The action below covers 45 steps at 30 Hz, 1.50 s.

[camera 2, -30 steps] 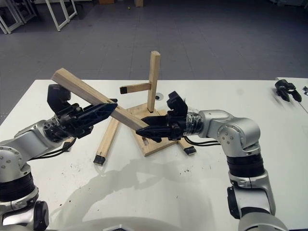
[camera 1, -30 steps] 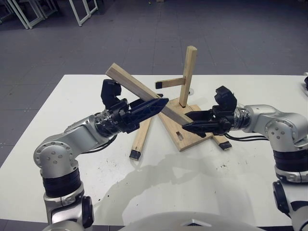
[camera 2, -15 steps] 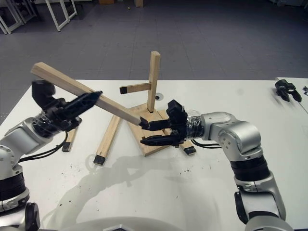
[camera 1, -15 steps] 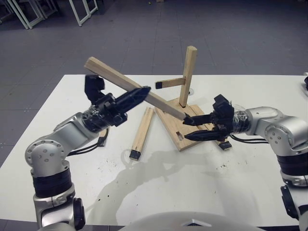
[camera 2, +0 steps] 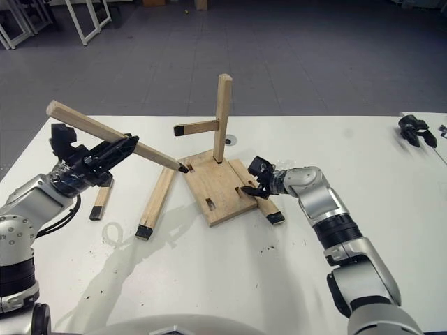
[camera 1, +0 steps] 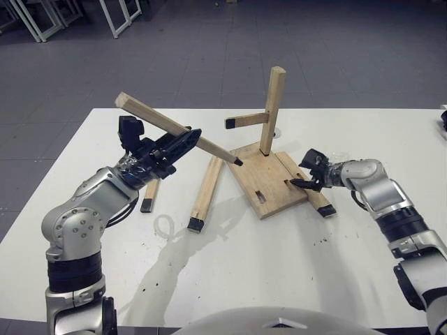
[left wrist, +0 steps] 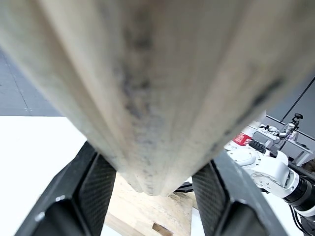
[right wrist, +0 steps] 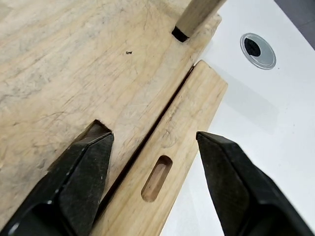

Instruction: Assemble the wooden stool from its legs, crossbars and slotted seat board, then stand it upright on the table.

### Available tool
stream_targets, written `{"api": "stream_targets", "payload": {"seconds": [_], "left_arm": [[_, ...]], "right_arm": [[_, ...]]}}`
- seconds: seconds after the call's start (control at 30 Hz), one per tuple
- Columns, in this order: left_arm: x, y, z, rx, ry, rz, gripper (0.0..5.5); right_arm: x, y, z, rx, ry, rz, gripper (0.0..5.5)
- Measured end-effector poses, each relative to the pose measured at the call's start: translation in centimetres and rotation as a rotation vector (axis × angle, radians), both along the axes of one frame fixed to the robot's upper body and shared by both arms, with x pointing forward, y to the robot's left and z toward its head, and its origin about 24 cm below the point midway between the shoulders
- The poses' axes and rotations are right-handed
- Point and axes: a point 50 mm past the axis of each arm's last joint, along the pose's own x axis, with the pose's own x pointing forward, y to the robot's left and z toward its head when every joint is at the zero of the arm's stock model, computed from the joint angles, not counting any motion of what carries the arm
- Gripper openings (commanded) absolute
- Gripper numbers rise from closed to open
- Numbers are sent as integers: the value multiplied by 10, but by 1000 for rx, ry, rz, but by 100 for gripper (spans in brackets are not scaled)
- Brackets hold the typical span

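Wood pieces lie on a white table (camera 1: 293, 265). The flat seat board (camera 1: 262, 174) rests near the middle of the table. One leg (camera 1: 273, 105) stands up straight in the board's far side, and a short crossbar (camera 1: 248, 120) sticks out from it to the left. The left gripper (camera 1: 192, 135) is closed tight around a long leg (camera 1: 150, 115) and holds it in the air. That leg slants down, and its black tip points at the left corner of the seat board; I cannot tell if it touches. The right gripper (camera 1: 300, 176) is at the right edge of the board with its fingers spread apart and nothing in them. One finger is over a slot in the board. A slotted leg (right wrist: 170, 162) lies flat right against that edge. Another leg (camera 1: 207, 188) lies on the table left of the board. A short piece (camera 1: 148, 197) lies farther left, next to the left arm.
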Motion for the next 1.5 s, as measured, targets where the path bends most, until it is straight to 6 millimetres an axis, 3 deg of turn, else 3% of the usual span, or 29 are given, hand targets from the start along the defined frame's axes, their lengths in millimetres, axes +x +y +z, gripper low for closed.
{"api": "stream_targets", "payload": {"seconds": [0.2, 0.4, 0.7, 0.87, 1.17, 1.33, 1.5], "left_arm": [[3, 1, -5, 65, -4, 28, 211], [7, -1, -18, 168, 11, 5, 211], [5, -22, -25, 204, 0, -124, 211], [4, -30, -30, 228, 10, -169, 211], [9, -33, -59, 224, 118, -208, 211], [15, -33, -64, 240, 132, -190, 210], [25, -48, -61, 357, 97, -216, 210]], "right_arm": [[3, 6, 2, -96, -23, 93, 309], [-7, 7, 9, -351, -51, 303, 309], [-53, -1, 18, -454, -55, 591, 309], [-69, -4, 21, -462, -36, 656, 309], [-71, -4, 21, -474, -47, 679, 309], [-71, -3, 20, -483, -55, 679, 309], [-74, -2, 18, -483, -67, 667, 309]]}}
